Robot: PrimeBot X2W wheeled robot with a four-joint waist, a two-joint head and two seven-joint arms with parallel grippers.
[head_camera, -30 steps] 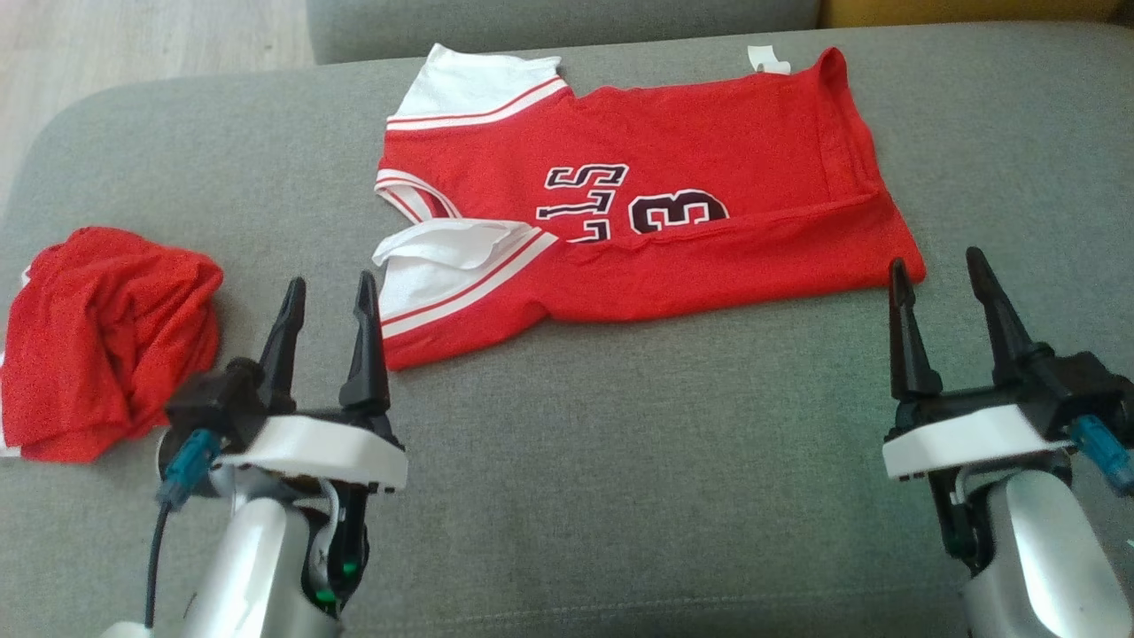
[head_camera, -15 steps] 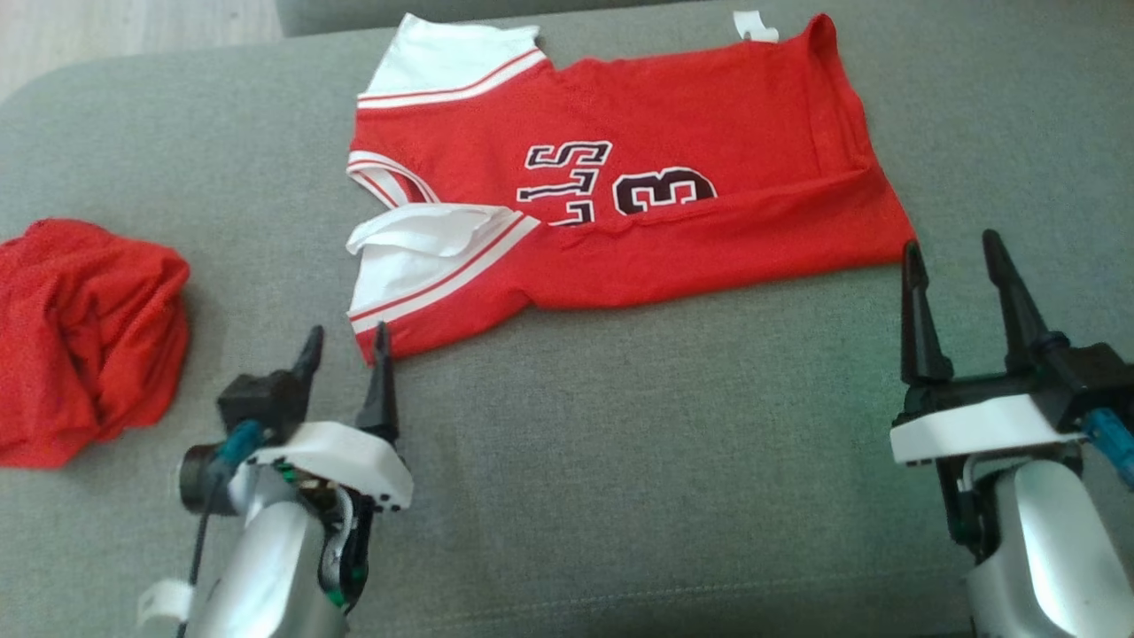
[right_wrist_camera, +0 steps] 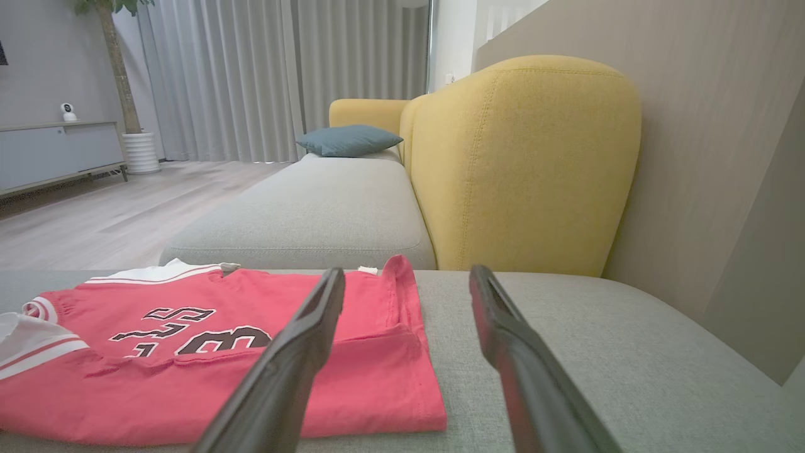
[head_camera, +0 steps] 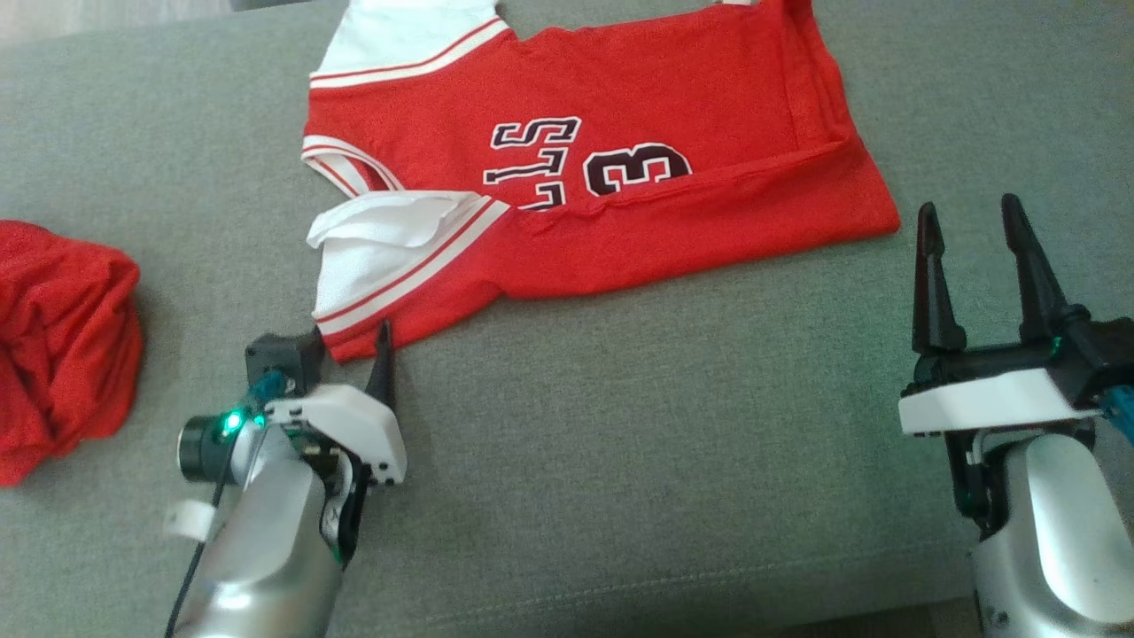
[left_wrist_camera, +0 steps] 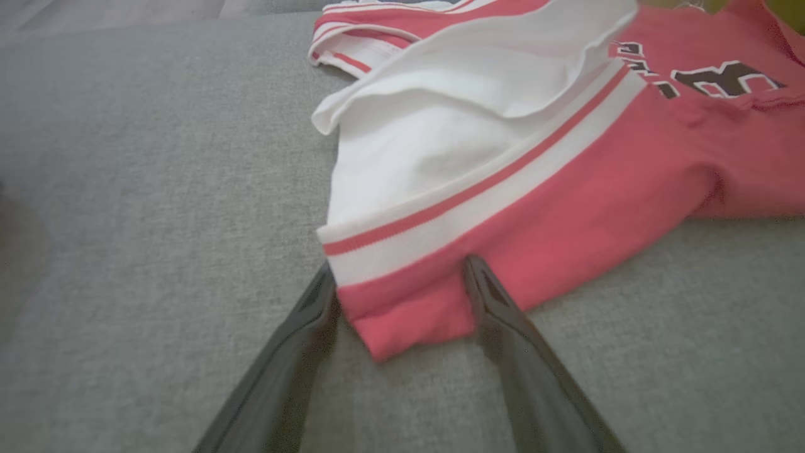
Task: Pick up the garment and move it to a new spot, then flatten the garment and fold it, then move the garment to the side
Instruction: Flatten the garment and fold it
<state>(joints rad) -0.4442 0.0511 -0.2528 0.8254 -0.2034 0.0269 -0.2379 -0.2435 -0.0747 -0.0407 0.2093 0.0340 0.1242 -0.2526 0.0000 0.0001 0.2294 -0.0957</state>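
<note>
While left claw (left_wrist_camera: pixel 399 269) straddles jersey (head_camera: pixel 673 97) corner wide, right claw (head_camera: pixel 967 206) wide, empty

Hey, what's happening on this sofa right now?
A robot is working on a red jersey spread on a grey sofa. Its open left tool straddles the jersey's near corner, not yet closed. The open right tool hovers beside the other end, clear of it. A crumpled red cloth lies at the left.

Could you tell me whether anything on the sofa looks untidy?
The jersey lies partly folded over its lettering, its near sleeve is rumpled with a curled white flap, and a red cloth sits crumpled.
</note>
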